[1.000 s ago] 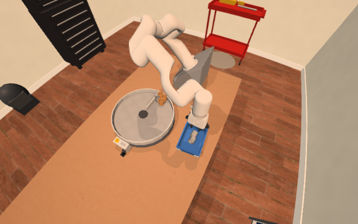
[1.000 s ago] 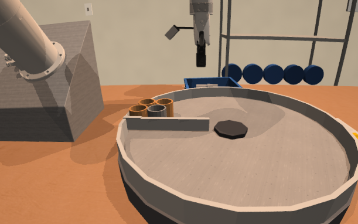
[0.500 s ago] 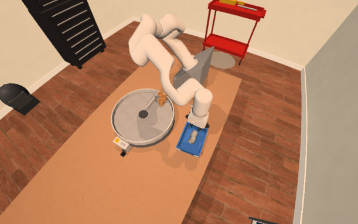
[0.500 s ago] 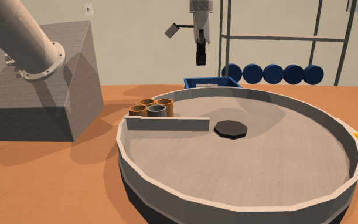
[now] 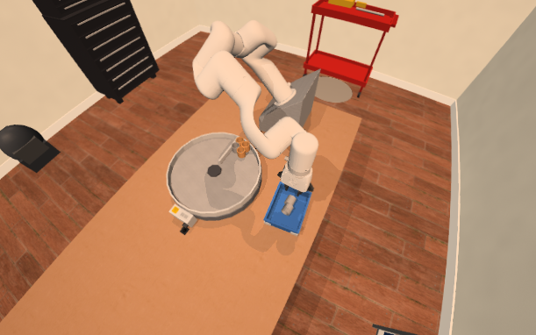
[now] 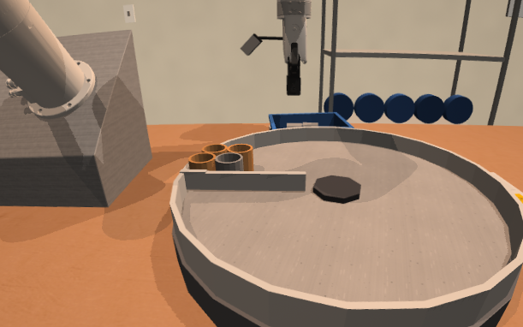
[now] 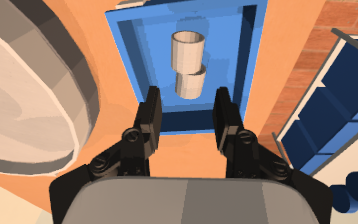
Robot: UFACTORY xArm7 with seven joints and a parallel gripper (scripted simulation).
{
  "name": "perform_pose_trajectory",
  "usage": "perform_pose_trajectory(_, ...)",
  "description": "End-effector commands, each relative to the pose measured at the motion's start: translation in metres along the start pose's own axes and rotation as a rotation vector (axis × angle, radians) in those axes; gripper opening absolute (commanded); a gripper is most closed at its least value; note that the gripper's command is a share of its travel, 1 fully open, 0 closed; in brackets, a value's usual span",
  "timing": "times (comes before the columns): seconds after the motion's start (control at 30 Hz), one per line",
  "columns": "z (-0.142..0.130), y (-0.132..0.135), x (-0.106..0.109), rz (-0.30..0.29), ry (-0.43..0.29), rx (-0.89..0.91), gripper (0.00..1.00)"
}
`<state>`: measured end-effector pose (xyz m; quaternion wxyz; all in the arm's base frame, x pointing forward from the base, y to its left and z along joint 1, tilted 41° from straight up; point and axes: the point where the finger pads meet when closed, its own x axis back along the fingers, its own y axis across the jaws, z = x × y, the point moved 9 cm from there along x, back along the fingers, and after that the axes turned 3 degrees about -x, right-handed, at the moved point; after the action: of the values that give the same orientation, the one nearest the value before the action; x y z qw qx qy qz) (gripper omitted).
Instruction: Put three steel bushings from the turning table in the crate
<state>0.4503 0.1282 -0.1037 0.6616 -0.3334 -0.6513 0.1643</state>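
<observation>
Gripper (image 5: 299, 193) (image 6: 294, 93) (image 7: 187, 100) above blue crate (image 5: 271, 203) (image 6: 305, 116) (image 7: 125, 65), jaws apart, nothing between; two steel bushings visible in crate.

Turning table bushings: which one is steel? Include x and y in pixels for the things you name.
The grey bushing (image 5: 235, 148) (image 6: 229, 163), right against the divider bar (image 5: 226, 151) (image 6: 246, 181); the other three bushings (image 5: 241, 153) (image 6: 247, 158) in the cluster are orange.

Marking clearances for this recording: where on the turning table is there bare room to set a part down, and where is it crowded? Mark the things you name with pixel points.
Bare turntable (image 5: 194, 188) (image 6: 382, 257) surface lies between the dark hub (image 5: 214, 170) (image 6: 336, 188) and the rim, on the side away from the divider (image 5: 226, 150) (image 6: 245, 181). It is crowded beside the divider, where three copper-coloured bushings and a steel one (image 5: 235, 147) (image 6: 228, 163) cluster.
</observation>
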Motion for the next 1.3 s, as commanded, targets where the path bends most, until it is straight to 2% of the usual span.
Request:
perform_pose_trajectory(0.0,-0.001,0.001,0.003,-0.004,-0.003,0.000,0.48)
perform_pose_trajectory(0.53,-0.001,0.001,0.003,-0.004,-0.003,0.000,0.48)
perform_pose_trajectory(0.57,-0.001,0.001,0.003,-0.004,-0.003,0.000,0.10)
perform_pose_trajectory(0.97,0.002,-0.007,0.003,-0.004,-0.020,0.000,0.10)
perform_pose_trajectory(1.27,0.014,-0.037,0.003,-0.008,-0.079,0.000,0.10)
